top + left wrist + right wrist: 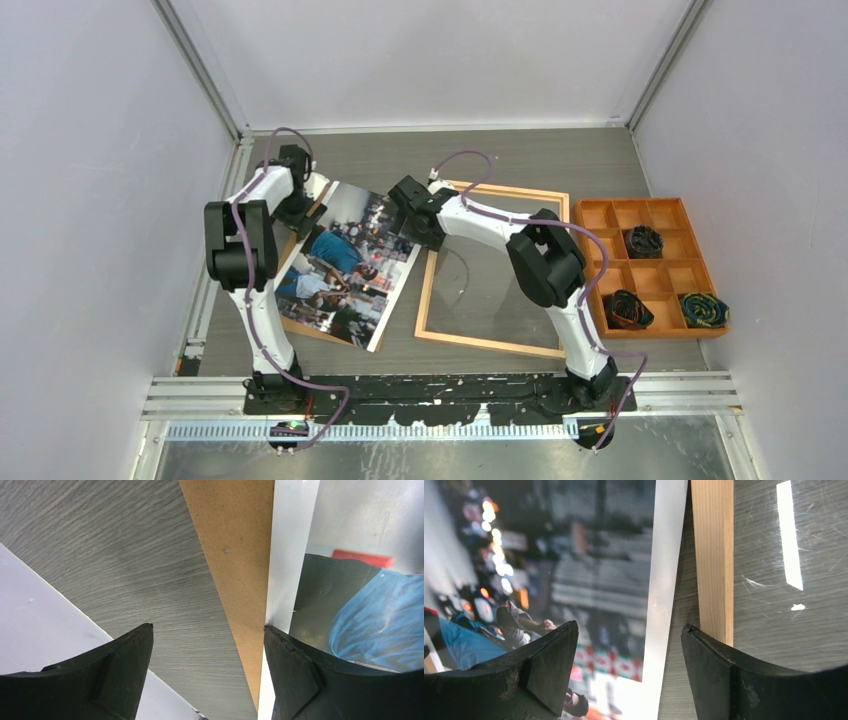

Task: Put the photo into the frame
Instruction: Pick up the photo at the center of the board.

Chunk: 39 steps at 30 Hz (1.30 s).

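Observation:
The photo [345,265] lies face up on the table, left of the frame [497,192], with a brown board [300,327] showing under its edges. My left gripper [301,218] hangs open over the photo's left edge. In the left wrist view, the gripper [207,630] straddles the table, the board [240,555] and the photo's white margin [290,555]. My right gripper [427,236] is open over the photo's far right corner. In the right wrist view, that gripper [629,630] spans the photo [589,570] edge, with the frame [713,555] rail beside its right finger. Neither gripper holds anything.
An orange compartment tray [600,262] stands right of the frame, holding three dark coiled bundles [643,240]. White walls close in on the left, back and right. A metal rail [450,392] runs along the near edge by the arm bases.

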Tool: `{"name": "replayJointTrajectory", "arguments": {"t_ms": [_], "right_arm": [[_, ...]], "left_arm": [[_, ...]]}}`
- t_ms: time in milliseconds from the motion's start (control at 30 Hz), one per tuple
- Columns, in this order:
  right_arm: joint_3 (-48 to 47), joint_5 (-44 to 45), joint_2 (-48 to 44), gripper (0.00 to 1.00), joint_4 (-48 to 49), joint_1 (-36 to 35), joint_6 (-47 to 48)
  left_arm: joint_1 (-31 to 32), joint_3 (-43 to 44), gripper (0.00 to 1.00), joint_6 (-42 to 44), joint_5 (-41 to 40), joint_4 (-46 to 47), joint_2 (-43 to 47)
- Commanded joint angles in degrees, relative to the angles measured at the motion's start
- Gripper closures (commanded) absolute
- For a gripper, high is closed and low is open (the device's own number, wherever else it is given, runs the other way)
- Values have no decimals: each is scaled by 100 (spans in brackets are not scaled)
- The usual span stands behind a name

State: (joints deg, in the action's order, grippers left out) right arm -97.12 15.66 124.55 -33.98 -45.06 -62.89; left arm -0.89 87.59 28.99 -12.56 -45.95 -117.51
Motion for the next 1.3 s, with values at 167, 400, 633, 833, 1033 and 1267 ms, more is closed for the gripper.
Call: {"name": "replayJointTrajectory", "arguments": {"t_ms": [167,400,633,833,1033,1267], "right_arm": [[-519,1109,416,18,-879,-33,-180],[-380,1018,430,18,-559,95,-166],[65,494,395,19,420,379,-263],[367,27,336,20,1010,504,-365],[867,-457,111,22,1902,586,-499],[1684,-1263,-417,26,3707,717,-773]], "left_arm": [[37,-187,17,63,-75,328,-98],[38,-234,17,98,-149,368,-98],[42,-234,18,153,-211,357,-75],[40,-247,18,203,-269,362,-70],[40,-286,18,236,-308,394,-67],[211,-320,18,293,-326,406,-28]]}}
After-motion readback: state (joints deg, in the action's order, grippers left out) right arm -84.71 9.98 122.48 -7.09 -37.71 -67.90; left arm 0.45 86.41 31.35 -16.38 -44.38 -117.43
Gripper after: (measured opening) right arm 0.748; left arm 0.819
